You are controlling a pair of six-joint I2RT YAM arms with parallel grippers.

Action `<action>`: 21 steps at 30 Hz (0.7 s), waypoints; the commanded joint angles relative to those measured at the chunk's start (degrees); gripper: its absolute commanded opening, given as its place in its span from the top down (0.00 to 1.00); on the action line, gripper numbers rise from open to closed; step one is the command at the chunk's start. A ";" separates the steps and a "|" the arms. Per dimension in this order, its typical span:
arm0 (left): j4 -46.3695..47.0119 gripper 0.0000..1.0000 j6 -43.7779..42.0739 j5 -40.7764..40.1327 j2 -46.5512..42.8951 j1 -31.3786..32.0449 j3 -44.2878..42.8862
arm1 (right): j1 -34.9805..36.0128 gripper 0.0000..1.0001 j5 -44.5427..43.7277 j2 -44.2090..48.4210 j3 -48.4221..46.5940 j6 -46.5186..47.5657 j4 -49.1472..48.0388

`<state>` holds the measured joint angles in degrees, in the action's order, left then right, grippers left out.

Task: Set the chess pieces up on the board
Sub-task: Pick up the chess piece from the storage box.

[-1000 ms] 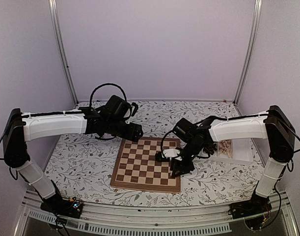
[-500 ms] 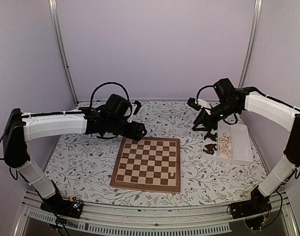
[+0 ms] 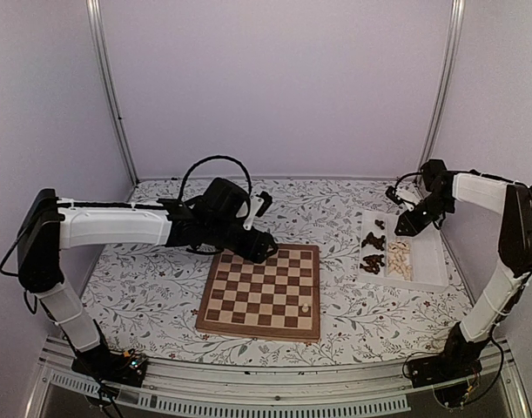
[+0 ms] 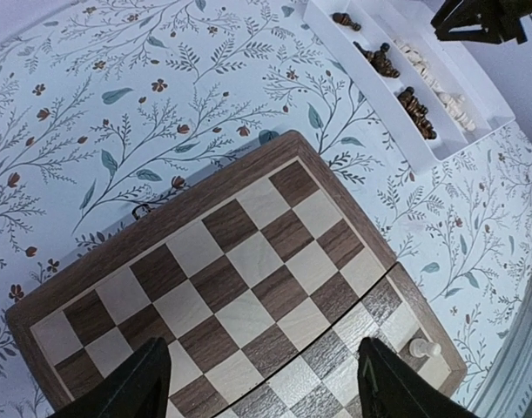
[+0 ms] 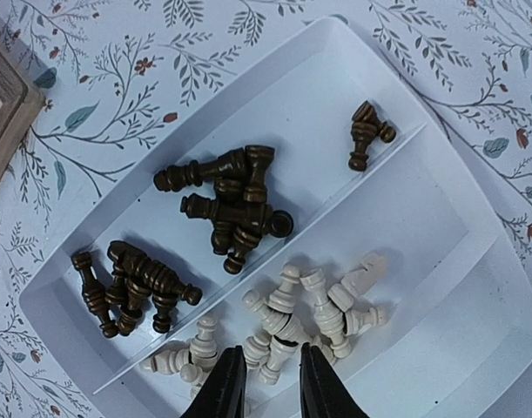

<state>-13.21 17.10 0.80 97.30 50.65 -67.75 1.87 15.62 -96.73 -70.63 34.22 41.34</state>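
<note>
The board (image 3: 252, 296) lies in the middle of the table. One pale chess piece (image 3: 306, 308) stands on it near the near right corner; it also shows in the left wrist view (image 4: 425, 348). My left gripper (image 3: 259, 246) hovers over the board's far edge, open wide and empty (image 4: 266, 387). My right gripper (image 3: 403, 226) is over the white tray (image 3: 427, 261). In the right wrist view it is open (image 5: 267, 387), low over a heap of pale pieces (image 5: 309, 313). Dark pieces (image 5: 231, 209) lie in the neighbouring compartment.
The tray (image 5: 440, 252) stands right of the board on a flowered cloth (image 3: 152, 287). It has long compartments, the outer right one bare. Metal frame posts (image 3: 109, 87) stand at the back corners. The board's corner (image 5: 0, 113) shows left of the tray.
My right arm has swung from the board's right side to the tray, leaving a pale piece on the board. My left gripper has moved right, over the board's far edge.
</note>
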 commanded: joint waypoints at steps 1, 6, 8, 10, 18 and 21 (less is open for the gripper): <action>0.46 0.25 -1.34 0.70 0.36 1.45 -1.60 | 0.31 0.75 -3.34 0.06 3.24 0.27 1.25; 0.38 0.25 -1.28 0.56 0.29 1.73 -1.35 | 0.30 0.76 -6.81 1.78 7.15 6.70 4.36; 0.35 0.24 -1.28 0.59 0.38 1.82 -1.25 | 0.32 0.77 -7.82 2.53 7.33 8.69 5.08; 0.33 0.25 -1.37 0.59 0.56 1.82 -1.25 | 0.29 0.77 -7.77 2.42 6.60 10.04 6.28; 0.14 0.24 -1.55 0.67 0.17 1.91 -0.91 | 0.66 0.79 -7.62 0.95 3.44 13.47 11.85; 0.23 0.24 -1.46 0.67 0.20 1.91 -0.81 | 1.67 0.78 -8.50 1.02 3.74 16.77 13.31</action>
<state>-13.19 16.19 1.06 97.43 51.70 -67.90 2.26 8.40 -96.07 -65.84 46.22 50.76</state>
